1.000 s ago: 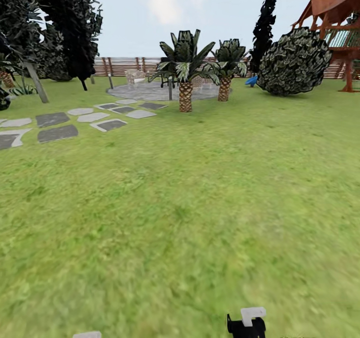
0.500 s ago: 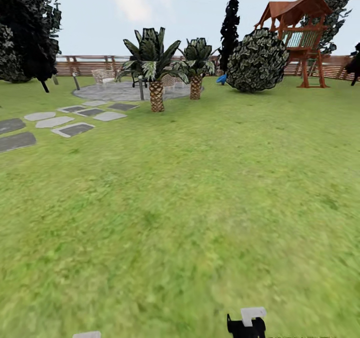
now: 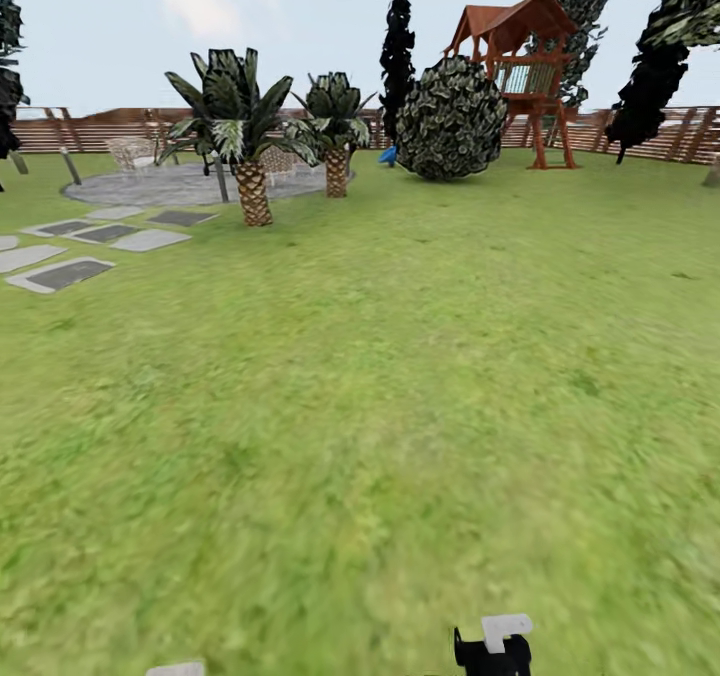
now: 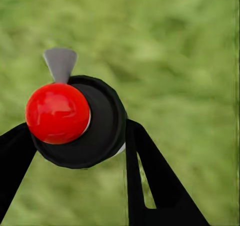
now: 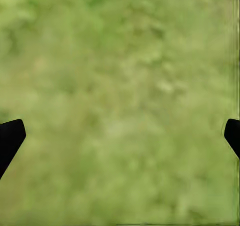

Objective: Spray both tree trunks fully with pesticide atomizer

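Observation:
The pesticide atomizer [image 4: 95, 126] is a dark round bottle with a red ball and a light-grey nozzle, seen in the left wrist view. My left gripper [image 4: 75, 131] is shut on it, with a black finger on each side, above blurred grass. My right gripper [image 5: 122, 131] is open over bare lawn, its two fingertips far apart with nothing between them. In the head view, the right gripper [image 3: 495, 646] and a white tab of the left gripper [image 3: 175, 669] peek in at the bottom edge. The two palms with thick trunks are in view.
Green lawn [image 3: 400, 376] stretches ahead. Two short palms [image 3: 250, 146] stand at the back left beside a grey paved circle [image 3: 150, 186] and stepping stones [image 3: 70, 271]. A round bush [image 3: 452, 121], a wooden play tower [image 3: 525, 76], dark columnar trees [image 3: 397, 51] and a slat fence [image 3: 100, 131] stand behind.
The head view has swung to the right, so palms, stones and bush sit further left in the picture and the play tower is fully in view. Both grippers keep their places.

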Controlling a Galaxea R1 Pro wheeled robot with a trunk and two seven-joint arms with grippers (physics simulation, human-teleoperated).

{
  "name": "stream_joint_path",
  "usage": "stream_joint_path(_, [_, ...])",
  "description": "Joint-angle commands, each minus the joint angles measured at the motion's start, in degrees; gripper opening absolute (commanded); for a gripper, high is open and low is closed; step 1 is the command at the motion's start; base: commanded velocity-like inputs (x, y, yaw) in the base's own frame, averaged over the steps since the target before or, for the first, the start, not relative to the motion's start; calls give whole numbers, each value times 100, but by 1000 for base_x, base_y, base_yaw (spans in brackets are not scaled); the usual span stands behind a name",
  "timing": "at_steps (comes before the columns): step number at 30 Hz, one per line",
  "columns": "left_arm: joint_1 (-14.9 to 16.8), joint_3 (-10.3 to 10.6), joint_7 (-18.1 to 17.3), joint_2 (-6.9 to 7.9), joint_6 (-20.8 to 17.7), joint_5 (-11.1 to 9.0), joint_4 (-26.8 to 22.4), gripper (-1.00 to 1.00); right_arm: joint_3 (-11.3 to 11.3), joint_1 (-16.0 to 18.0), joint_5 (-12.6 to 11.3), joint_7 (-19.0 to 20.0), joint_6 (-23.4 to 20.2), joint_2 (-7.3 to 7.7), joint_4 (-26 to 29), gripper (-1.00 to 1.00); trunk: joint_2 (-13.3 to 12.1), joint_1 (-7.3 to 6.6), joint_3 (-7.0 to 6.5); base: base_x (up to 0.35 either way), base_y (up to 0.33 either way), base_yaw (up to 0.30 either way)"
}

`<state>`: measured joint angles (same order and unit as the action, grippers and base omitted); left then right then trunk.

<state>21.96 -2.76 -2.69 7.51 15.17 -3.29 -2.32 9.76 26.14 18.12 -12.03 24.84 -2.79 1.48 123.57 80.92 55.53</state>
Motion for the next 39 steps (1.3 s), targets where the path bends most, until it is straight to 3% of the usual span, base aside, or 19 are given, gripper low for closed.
stream_joint_path(1, [2, -26, -30, -10, 14, -38, 4, -100, 43, 5, 60, -27, 13, -2, -7, 100, 2, -1, 7, 19, -24, -299])
stream_joint_path(29, [2, -32, -47, -29, 21, -58, 2, -100, 44, 5, 60, -27, 13, -2, -7, 100, 2, -1, 55, 1, -1, -299])
stream_joint_path(39, [2, -40, -30, -4, 21, -49, 1, -100, 43, 5, 60, -27, 13, -2, -7, 100, 2, -1, 55, 297, 0, -300])
